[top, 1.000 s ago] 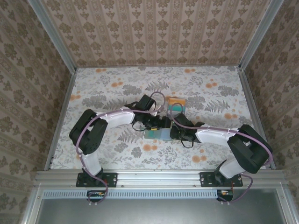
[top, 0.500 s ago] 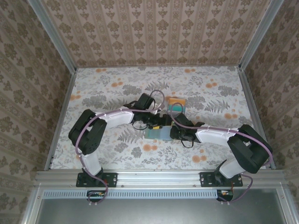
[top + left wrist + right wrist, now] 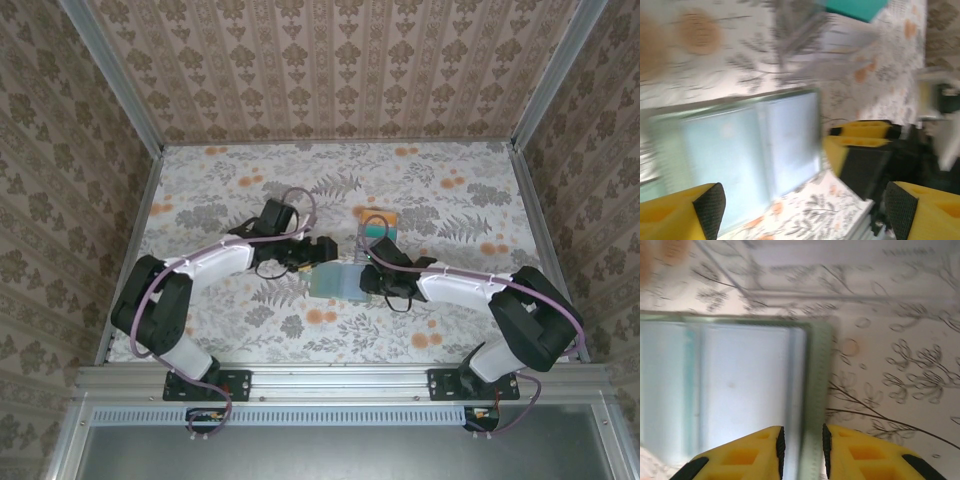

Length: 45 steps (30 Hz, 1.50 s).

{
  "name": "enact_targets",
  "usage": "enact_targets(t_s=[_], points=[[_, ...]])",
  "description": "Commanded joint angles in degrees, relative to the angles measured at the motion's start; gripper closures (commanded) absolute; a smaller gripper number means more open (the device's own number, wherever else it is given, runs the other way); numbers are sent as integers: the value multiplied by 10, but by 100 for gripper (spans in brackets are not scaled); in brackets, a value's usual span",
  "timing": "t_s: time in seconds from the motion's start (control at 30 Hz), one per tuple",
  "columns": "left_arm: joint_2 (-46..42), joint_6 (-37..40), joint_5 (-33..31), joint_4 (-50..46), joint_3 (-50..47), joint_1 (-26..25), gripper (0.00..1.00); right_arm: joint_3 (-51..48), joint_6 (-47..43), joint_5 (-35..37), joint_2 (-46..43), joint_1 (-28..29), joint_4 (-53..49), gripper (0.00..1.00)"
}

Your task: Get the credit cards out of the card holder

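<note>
The card holder (image 3: 335,284) is flanked by the left gripper (image 3: 805,205), spread wide, and the right gripper (image 3: 801,442), barely parted, grip unclear. Credit cards (image 3: 377,222) are stacked above centre.

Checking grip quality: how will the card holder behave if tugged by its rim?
The card holder lies open and flat with a fold down its middle, so it probably bends there rather than lifting stiffly. It looks thin and light, so it may slide on the table unless the right gripper, at its rim, pins it.

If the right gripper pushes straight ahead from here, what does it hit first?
Probably the card holder: its green edge runs right between the fingertips of the right gripper. Depth is hard to judge.
</note>
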Motion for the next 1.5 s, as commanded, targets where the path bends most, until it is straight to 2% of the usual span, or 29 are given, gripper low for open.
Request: enact_targets(t_s=[0.0, 0.07, 0.2, 0.33, 0.4, 0.5, 0.77, 0.83, 1.47], points=[[-12, 27, -41, -42, -23, 12, 21, 46, -13, 17, 6, 16, -37, 67], [-11, 29, -45, -38, -34, 12, 32, 73, -17, 19, 17, 26, -56, 66], [0, 22, -53, -21, -51, 13, 64, 130, -20, 16, 54, 47, -83, 63], [11, 19, -64, -21, -64, 17, 89, 181, -21, 26, 97, 69, -117, 57], [14, 16, -67, -17, -73, 18, 94, 199, -25, 29, 115, 78, -126, 52], [18, 9, -65, -3, -87, 18, 100, 223, -30, 30, 137, 89, -139, 51], [28, -25, -74, 23, -119, 17, 100, 293, -45, 59, 200, 112, -202, 47], [27, -33, -72, 32, -127, 15, 100, 300, -46, 60, 210, 115, -218, 43], [24, -46, -59, 58, -137, 16, 100, 347, -46, 60, 256, 132, -237, 40]])
